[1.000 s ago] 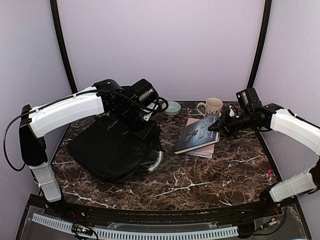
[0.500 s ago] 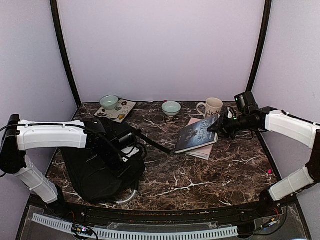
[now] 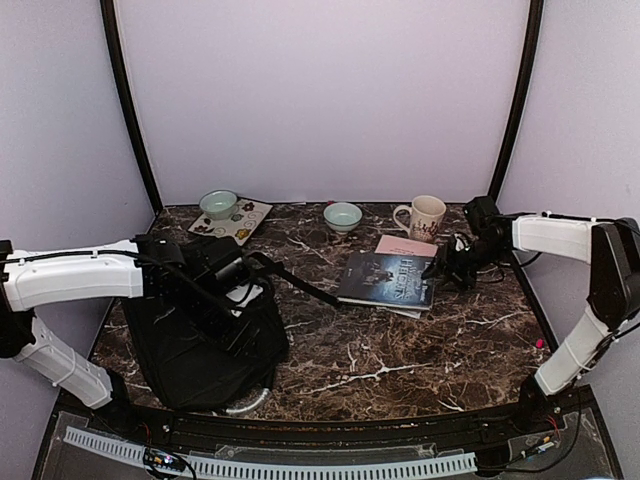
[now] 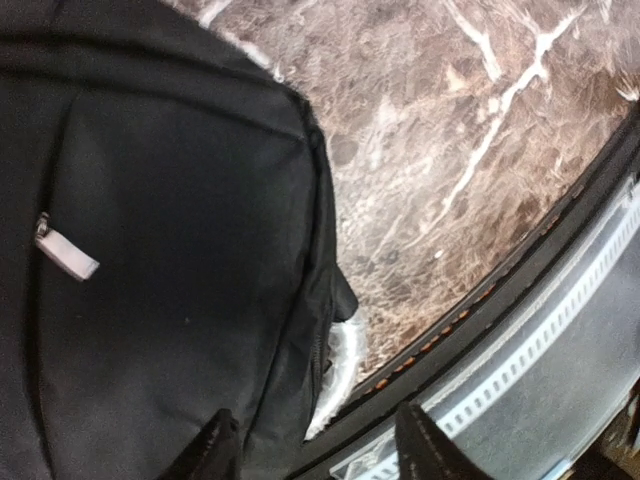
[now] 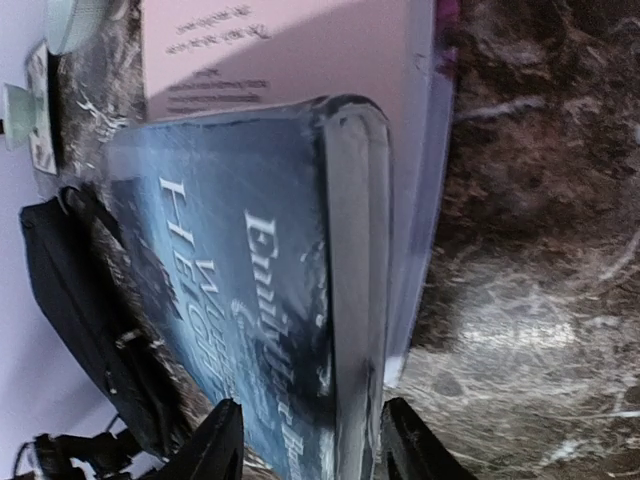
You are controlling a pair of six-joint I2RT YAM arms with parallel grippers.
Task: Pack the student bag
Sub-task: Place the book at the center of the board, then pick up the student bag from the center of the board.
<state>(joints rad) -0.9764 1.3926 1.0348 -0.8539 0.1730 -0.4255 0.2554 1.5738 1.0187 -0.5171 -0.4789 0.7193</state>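
In the overhead view, the student bag (image 3: 190, 345) lies flat at about 8 o'clock on the marble table (image 3: 400, 360), close to the near edge. Its grey-white handle (image 3: 250, 400) curls out at the bag's 5 o'clock corner, and a black strap (image 3: 300, 287) trails from it toward 2 o'clock. The left gripper (image 4: 318, 455) hangs over that near corner of the bag with its two fingers (image 4: 215, 450) parted and nothing between them; the wrist view also shows a pale zipper pull (image 4: 65, 250) on the black fabric. At 11 o'clock a patterned mat (image 3: 240, 222) carries a pale green bowl (image 3: 218, 203), and a second bowl (image 3: 343, 215) stands at 12 o'clock. A cream mug (image 3: 425, 213) sits at 1 o'clock. Just below it, a dark blue book (image 3: 388, 278) lies flat on a pink book (image 3: 405, 245), covering most of it. The right gripper (image 5: 312, 445) sits at the blue book's 3 o'clock edge with its fingers spread wider than the book is thick. The book's top edge lies in the gap with space on either side, so the book is straddled, not squeezed.
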